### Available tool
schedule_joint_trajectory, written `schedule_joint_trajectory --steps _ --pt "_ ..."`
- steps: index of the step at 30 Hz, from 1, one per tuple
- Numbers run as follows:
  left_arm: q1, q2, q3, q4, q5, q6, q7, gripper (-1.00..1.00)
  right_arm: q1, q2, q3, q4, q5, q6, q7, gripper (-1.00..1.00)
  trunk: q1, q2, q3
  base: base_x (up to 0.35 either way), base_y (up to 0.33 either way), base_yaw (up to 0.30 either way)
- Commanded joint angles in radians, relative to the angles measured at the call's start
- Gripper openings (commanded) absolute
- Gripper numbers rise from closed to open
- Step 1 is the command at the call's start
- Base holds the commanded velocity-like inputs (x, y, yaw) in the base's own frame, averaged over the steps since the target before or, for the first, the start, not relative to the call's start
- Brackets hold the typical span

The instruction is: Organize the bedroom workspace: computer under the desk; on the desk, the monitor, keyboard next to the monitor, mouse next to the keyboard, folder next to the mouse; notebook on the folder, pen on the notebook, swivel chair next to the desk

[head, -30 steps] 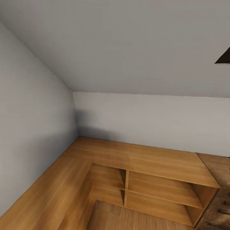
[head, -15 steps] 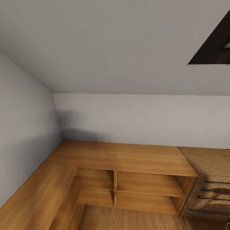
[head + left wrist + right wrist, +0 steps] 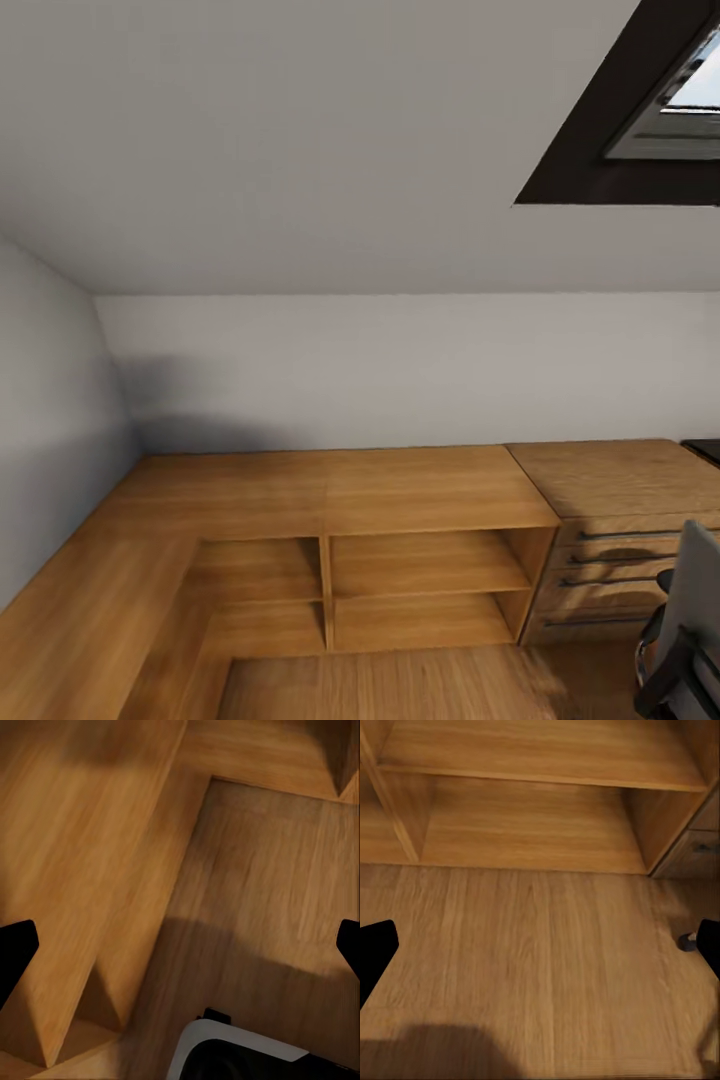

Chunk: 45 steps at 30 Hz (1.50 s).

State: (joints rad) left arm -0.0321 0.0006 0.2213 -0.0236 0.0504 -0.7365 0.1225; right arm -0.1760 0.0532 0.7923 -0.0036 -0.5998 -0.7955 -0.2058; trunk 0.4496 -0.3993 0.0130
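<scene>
The swivel chair (image 3: 695,585) shows at the lower right edge of the head view: part of a grey back and a black armrest. My left gripper (image 3: 180,949) is open over the wooden floor, its dark fingertips (image 3: 16,949) wide apart with nothing between them. My right gripper (image 3: 540,949) is also open and empty above the floor in front of the low shelf unit. A small dark castor (image 3: 688,940) stands on the floor near the right gripper. The computer, monitor, keyboard, mouse, folder, notebook and pen are out of view.
A low L-shaped wooden shelf unit (image 3: 330,495) runs along the grey walls. To its right stands a wooden dresser (image 3: 610,485) with dark drawer handles. A dark-framed skylight (image 3: 640,110) sits in the sloped ceiling. A black corner (image 3: 705,450) peeks in beyond the dresser.
The camera has turned to the right: the shelf unit has slid left in the picture, and the skylight and the dresser have come further into view, and the swivel chair has come into view.
</scene>
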Motion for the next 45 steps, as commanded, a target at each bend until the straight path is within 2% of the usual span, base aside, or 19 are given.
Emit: schedule_joint_trajectory --steps 1,15,26,37,45 --pt "0.000 0.000 -0.004 0.001 0.005 -0.003 0.001 1.00 0.000 0.000 0.008 0.001 -0.002 -0.001 -0.007 1.00 0.000 -0.001 0.000 0.000 0.000 -0.300" --pt "0.000 0.001 -0.003 0.001 0.005 -0.003 0.001 1.00 0.000 0.000 0.008 0.001 -0.002 -0.001 -0.007 1.00 0.000 -0.001 0.000 0.200 0.000 -0.300" --pt "0.000 0.002 -0.004 0.001 0.005 -0.003 0.002 1.00 0.000 0.002 0.008 0.001 -0.002 -0.001 -0.009 1.00 0.000 -0.001 0.000 0.037 0.004 -0.300" --pt "0.000 0.001 -0.003 0.001 0.005 -0.003 0.002 1.00 0.000 0.002 0.008 0.001 -0.002 -0.001 -0.009 1.00 0.000 -0.001 0.000 0.205 0.175 -0.300" --pt "0.000 0.001 -0.003 0.001 0.005 -0.003 0.002 1.00 0.000 0.002 0.008 0.001 -0.002 -0.001 -0.009 1.00 0.000 -0.001 0.000 0.085 0.045 -0.300"
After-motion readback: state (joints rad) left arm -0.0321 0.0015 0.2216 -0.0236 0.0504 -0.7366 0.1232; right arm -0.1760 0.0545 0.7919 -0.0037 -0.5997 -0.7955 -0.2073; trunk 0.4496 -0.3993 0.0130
